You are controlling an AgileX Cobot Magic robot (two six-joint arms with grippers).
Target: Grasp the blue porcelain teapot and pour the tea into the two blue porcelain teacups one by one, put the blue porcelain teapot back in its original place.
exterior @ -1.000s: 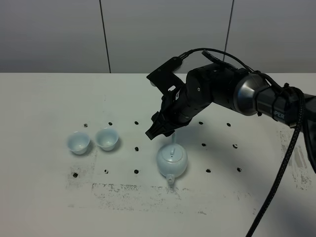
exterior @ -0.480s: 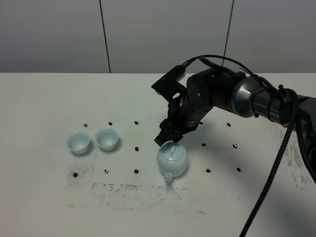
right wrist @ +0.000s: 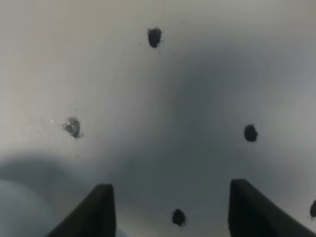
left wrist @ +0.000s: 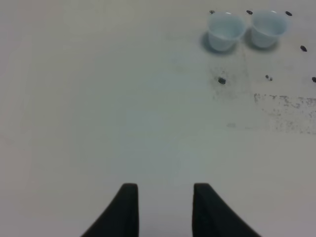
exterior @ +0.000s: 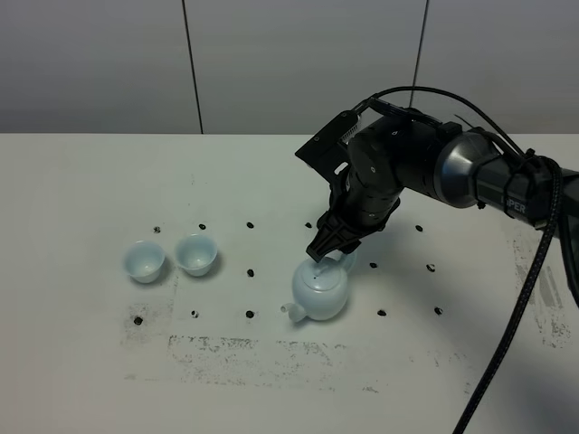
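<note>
The blue porcelain teapot [exterior: 318, 294] stands on the white table, its spout toward the front left and its loop handle [exterior: 345, 263] toward the back right. My right gripper [exterior: 324, 253] hangs open right over the handle side, its fingertips at the pot's top edge and nothing between them. In the right wrist view the gripper [right wrist: 170, 186] shows bare table between its wide fingers, with a pale blur of the teapot [right wrist: 17, 212] at one corner. The two blue porcelain teacups [exterior: 145, 260] [exterior: 196, 254] sit side by side to the left. My left gripper [left wrist: 165, 186] hovers over bare table, far from the teacups [left wrist: 226, 30] [left wrist: 268, 28], fingers apart and holding nothing.
Black dot marks [exterior: 251, 271] form a grid on the table around the teapot and cups. A scuffed dark patch [exterior: 235, 348] runs along the front. The right arm's black cable [exterior: 516, 316] hangs down at the right side.
My right gripper moved right and slightly down, from the teapot's left-back to over its handle. The teapot turned, its spout swinging from the front toward the left.
</note>
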